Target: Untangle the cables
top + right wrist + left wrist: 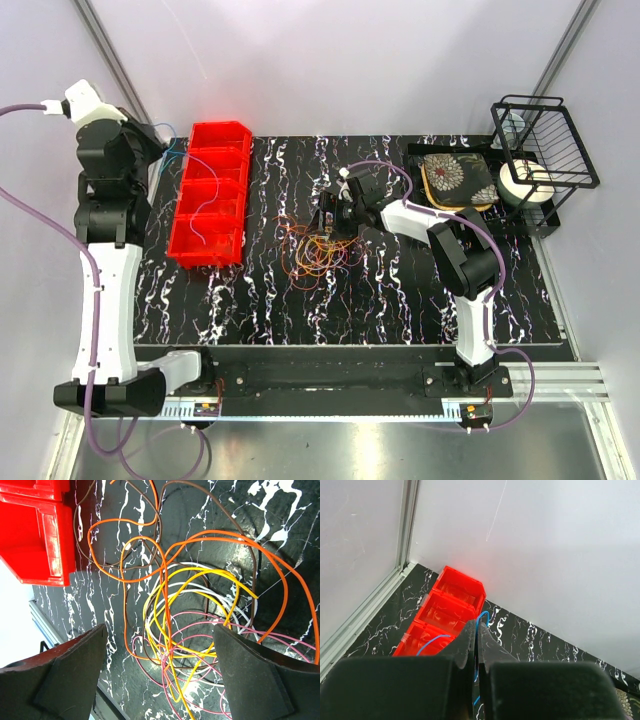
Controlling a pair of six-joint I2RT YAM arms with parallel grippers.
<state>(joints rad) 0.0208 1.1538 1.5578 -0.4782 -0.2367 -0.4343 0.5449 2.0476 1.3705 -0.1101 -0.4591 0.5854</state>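
The cables [320, 255] lie in a loose tangle of orange, yellow, pink, white and brown loops on the black marbled mat. My right gripper [330, 215] hangs just above the tangle's far side. In its wrist view the right gripper [159, 630] stands open, the yellow and pink loops [185, 645] below the gap and nothing between the fingers. My left gripper [160, 150] is raised at the far left beside the red bin [212, 195]. In its wrist view the left gripper [476, 625] is shut on a thin blue cable [483, 616] that curls out past the tips.
The red bin [451, 600] has several compartments, and a blue wire [207, 230] lies in its near one. At the back right stand a black wire rack [545, 135], a patterned pad [455, 180] and a white roll [527, 185]. White walls enclose the table.
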